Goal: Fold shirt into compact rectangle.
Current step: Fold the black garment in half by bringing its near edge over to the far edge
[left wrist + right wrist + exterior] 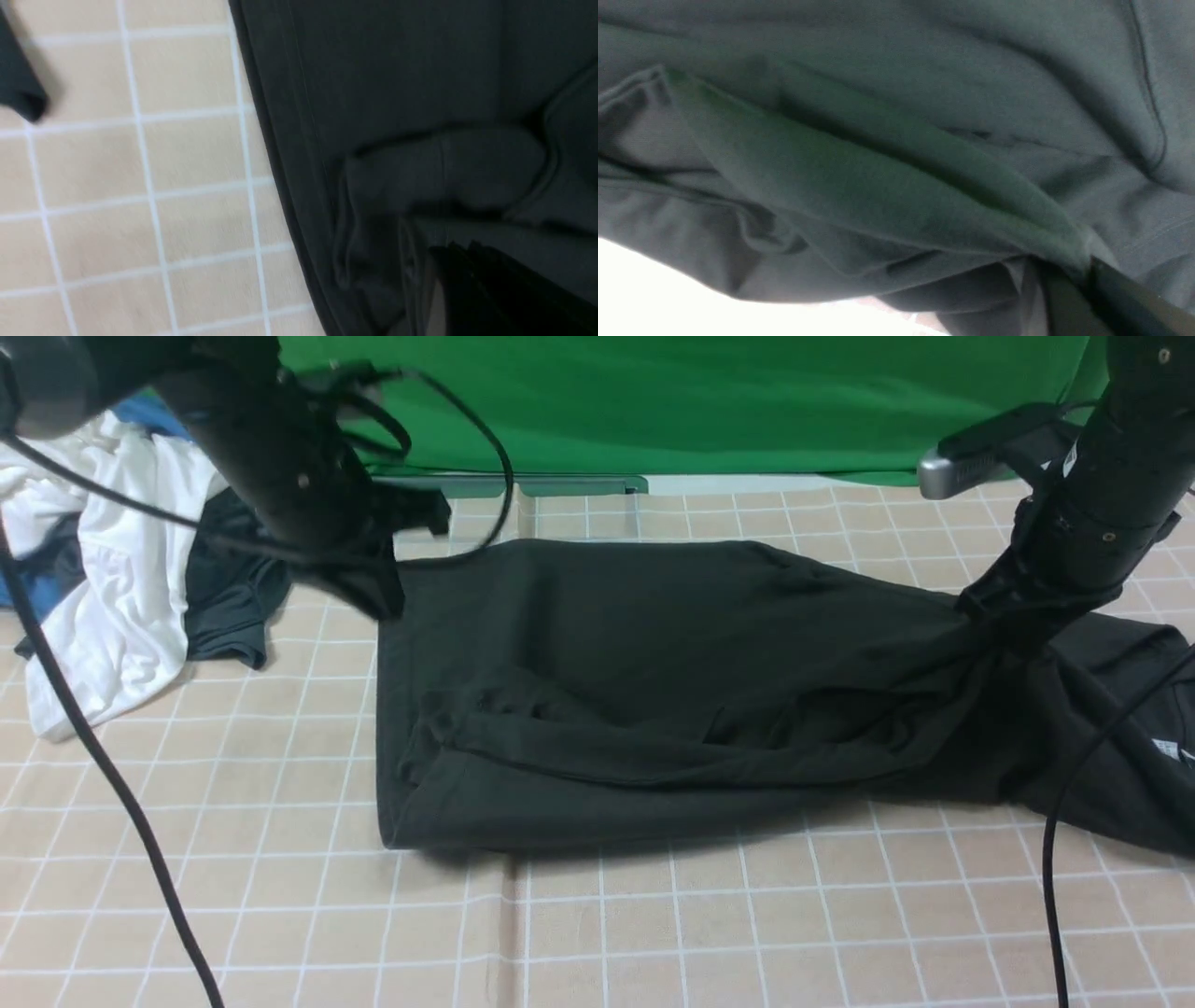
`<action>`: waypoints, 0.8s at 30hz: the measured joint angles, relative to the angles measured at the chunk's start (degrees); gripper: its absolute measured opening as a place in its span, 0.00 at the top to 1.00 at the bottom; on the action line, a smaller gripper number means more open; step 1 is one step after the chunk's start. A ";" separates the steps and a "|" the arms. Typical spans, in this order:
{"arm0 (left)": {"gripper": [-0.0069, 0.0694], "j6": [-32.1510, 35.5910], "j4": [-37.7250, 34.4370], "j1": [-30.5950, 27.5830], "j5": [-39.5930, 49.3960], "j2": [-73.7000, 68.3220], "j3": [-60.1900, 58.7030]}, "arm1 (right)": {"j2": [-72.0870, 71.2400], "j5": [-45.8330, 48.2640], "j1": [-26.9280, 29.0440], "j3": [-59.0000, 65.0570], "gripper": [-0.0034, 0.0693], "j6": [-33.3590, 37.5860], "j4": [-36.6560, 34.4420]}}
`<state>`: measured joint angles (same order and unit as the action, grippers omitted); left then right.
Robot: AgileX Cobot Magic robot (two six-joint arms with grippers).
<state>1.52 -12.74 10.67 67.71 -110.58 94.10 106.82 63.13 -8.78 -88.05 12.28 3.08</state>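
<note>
The black shirt lies stretched across the middle of the checked table cover, partly lifted by my right arm. A small white print shows on its part at the far right. My left gripper is shut and empty above the shirt's back-left corner. In the left wrist view its dark jaws sit closed above folds of the shirt. My right gripper is shut on a bunched pinch of cloth at the right. In the right wrist view a ridge of the shirt runs into the closed jaws.
A pile of white, blue and dark grey clothes lies at the back left. A dark cloth corner shows on the tiles in the left wrist view. A green backdrop closes the far side. Black cables hang in front.
</note>
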 joint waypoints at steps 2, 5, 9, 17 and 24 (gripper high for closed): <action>0.89 0.80 -0.21 1.09 0.56 0.00 -1.98 | 0.00 0.49 0.00 -0.14 0.86 0.00 -0.38; 0.88 2.36 -0.42 2.67 0.43 0.00 -4.27 | 0.00 1.13 0.00 -0.14 0.86 0.06 -1.68; 0.79 1.76 0.18 4.23 -1.16 0.00 -4.84 | 0.00 1.45 0.00 -0.14 0.86 1.31 -3.51; 0.38 0.30 0.66 4.53 -1.94 -1.28 -4.85 | 0.00 1.37 -0.17 -0.14 0.86 1.79 -4.13; 0.27 0.62 -0.96 4.58 -1.91 -6.24 -4.96 | 0.00 1.03 -0.74 -0.14 0.86 2.20 -4.98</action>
<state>2.14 -13.70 15.25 65.80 -116.82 89.14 106.82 64.16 -9.51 -88.19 14.48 -1.90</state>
